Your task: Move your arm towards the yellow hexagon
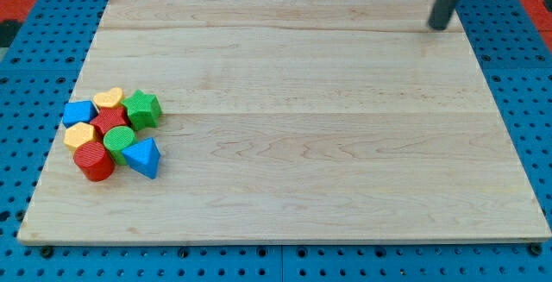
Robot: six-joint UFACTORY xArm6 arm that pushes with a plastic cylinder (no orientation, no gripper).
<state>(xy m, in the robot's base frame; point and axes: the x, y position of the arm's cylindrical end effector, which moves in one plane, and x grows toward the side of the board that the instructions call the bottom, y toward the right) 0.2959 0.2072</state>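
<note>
The wooden tabletop [310, 144] lies on a blue perforated base [17, 144], and all the blocks sit in one tight cluster near the view's left edge, around mid-height. Nearest the view's bottom is the red cylinder [94, 162], with the blue triangular block [143, 157] just to its right, the two close or touching. Behind them come the yellow hexagon [78, 134] on the cluster's left side and the green cylinder [119, 140] to its right; the hexagon presses against the red cylinder's upper left. A second red block [108, 120], its shape hard to make out, sits wedged in the middle of the pile. Farther back are the blue block [79, 112] at the left, the yellow heart-shaped block [109, 98] at the top of the group, and the green star-like block [142, 109] at the right.

No container holds anything; the blocks rest directly on the wood. There are no fingers here to spread or pinch: the arm ends in a plain dark rod. My tip [441, 27] stands at the view's top right, touching no block, well apart from the cluster and from the yellow hexagon, which lies diagonally across the tabletop from it.
</note>
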